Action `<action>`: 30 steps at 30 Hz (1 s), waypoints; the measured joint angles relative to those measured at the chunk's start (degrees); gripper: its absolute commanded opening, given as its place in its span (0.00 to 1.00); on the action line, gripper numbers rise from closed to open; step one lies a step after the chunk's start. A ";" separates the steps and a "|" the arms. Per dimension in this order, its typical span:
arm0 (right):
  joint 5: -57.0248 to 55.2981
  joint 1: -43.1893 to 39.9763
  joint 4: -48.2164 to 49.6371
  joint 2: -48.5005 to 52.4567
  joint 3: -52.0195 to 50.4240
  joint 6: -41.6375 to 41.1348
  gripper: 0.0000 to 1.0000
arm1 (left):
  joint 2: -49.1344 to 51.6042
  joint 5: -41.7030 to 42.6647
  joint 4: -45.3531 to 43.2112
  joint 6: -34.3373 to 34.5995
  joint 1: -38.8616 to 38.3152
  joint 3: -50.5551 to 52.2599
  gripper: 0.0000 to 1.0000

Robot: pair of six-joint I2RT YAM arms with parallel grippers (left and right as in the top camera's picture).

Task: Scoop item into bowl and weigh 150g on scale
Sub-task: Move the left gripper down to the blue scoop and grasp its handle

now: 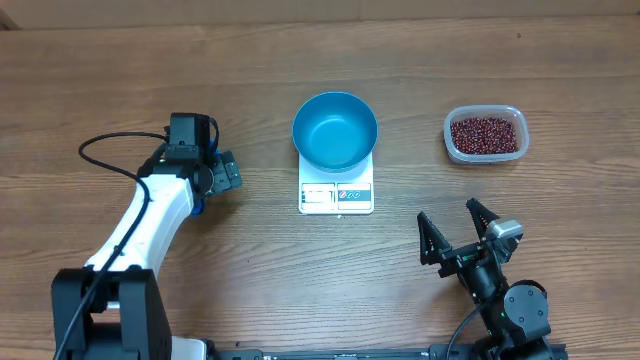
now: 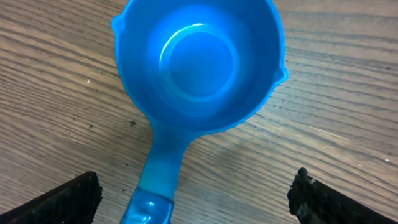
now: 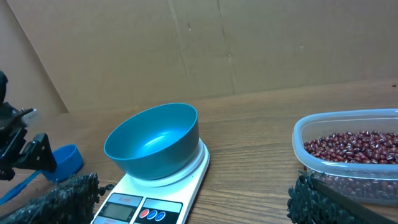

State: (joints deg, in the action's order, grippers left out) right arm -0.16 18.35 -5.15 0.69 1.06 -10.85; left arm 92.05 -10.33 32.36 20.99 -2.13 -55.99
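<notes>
blue bowl (image 1: 335,130) on one scale (image 1: 336,197), one scoop (image 2: 199,62), one tub (image 1: 448,140) of beans (image 1: 485,133); left pincer (image 1: 230,172), right pincer (image 1: 447,212) both agape

- From where I stand, no word, brand or number can be read anywhere on the counter (image 1: 120,70).
- The scale (image 1: 336,196) has a pale display window and small coloured buttons on its front panel. Any figures or marks there are too small to make out from overhead, and they are blurred and cut off in the right wrist view.
- The bowl (image 1: 335,132), the scoop (image 2: 199,62) and the clear tub (image 3: 348,122) of beans (image 1: 485,134) show no lettering I can read.
</notes>
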 measured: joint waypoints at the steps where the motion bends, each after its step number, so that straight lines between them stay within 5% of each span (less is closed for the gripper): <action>1: -0.02 0.00 0.00 0.00 0.00 0.00 1.00 | 0.52 -0.09 -0.37 -0.02 0.00 -0.02 1.00; 30: -0.02 0.02 0.00 0.00 0.00 0.02 1.00 | 5.49 -0.57 -5.11 -0.61 2.56 -0.02 0.49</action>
State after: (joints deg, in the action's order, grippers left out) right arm -0.19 18.37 -5.15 0.69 1.06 -10.83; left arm 97.54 -10.90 27.24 20.38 0.43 -56.01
